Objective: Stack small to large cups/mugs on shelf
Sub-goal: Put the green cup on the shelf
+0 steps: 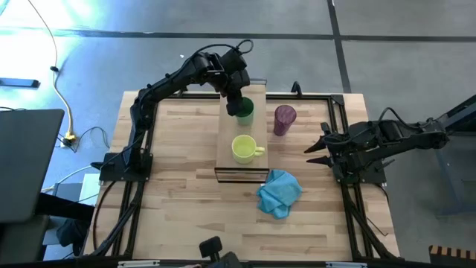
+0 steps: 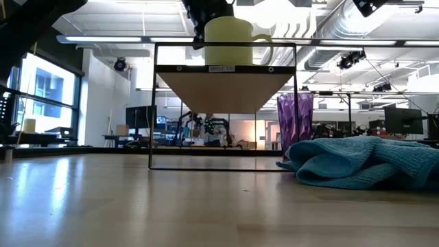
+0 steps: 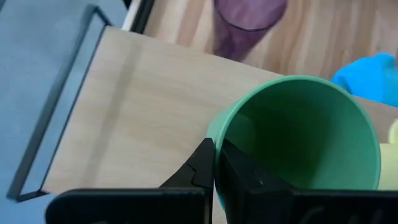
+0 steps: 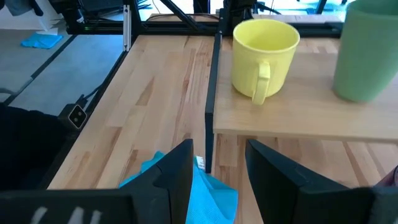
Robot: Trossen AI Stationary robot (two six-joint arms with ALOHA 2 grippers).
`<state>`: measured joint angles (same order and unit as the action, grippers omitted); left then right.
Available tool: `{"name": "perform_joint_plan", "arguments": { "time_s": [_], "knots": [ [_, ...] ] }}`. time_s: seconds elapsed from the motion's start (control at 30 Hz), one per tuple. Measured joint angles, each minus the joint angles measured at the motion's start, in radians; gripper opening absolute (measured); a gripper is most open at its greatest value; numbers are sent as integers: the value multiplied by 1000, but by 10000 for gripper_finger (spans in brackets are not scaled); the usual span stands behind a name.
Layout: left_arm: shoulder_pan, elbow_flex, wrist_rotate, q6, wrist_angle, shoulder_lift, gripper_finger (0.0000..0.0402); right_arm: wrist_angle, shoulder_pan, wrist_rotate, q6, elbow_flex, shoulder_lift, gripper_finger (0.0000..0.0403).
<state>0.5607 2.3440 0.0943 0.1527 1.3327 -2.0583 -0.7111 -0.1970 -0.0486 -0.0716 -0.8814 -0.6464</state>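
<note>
The light-wood shelf (image 1: 242, 160) stands mid-table on its dark frame. A yellow mug (image 1: 244, 149) stands upright on it, handle toward the table's right. Over the shelf's far end is the green cup (image 1: 245, 113), with my left gripper (image 3: 214, 149) shut on its rim. The purple tumbler (image 1: 284, 119) stands on the tabletop right of the shelf. My right gripper (image 1: 316, 146) waits open at the table's right, its fingers (image 4: 217, 155) apart with nothing between them. My left gripper pinches the green cup's rim (image 3: 214, 134) on the side toward the table's far edge, one finger (image 3: 242, 174) inside the cup and one (image 3: 200, 163) outside. The fingers slant down from the far side. The cup is mouth-up over the shelf; whether its base touches the shelf, I cannot tell.
A crumpled blue cloth (image 1: 279, 192) lies on the tabletop near the shelf's near right corner. The shelf's near end in front of the mug is bare wood (image 4: 298, 118). The arms' dark frame rails (image 1: 338, 112) run along the table's sides.
</note>
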Motion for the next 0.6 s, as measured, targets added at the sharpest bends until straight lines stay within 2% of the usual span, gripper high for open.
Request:
{"name": "perform_joint_plan", "arguments": {
  "time_s": [0.43, 0.6],
  "knots": [
    [17, 0, 30, -4, 4, 0, 1, -13, 0, 0, 26, 0, 0, 139],
    [18, 0, 48, -4, 12, 0, 19, -13, 0, 0, 26, 0, 0, 139]
  ]
}}
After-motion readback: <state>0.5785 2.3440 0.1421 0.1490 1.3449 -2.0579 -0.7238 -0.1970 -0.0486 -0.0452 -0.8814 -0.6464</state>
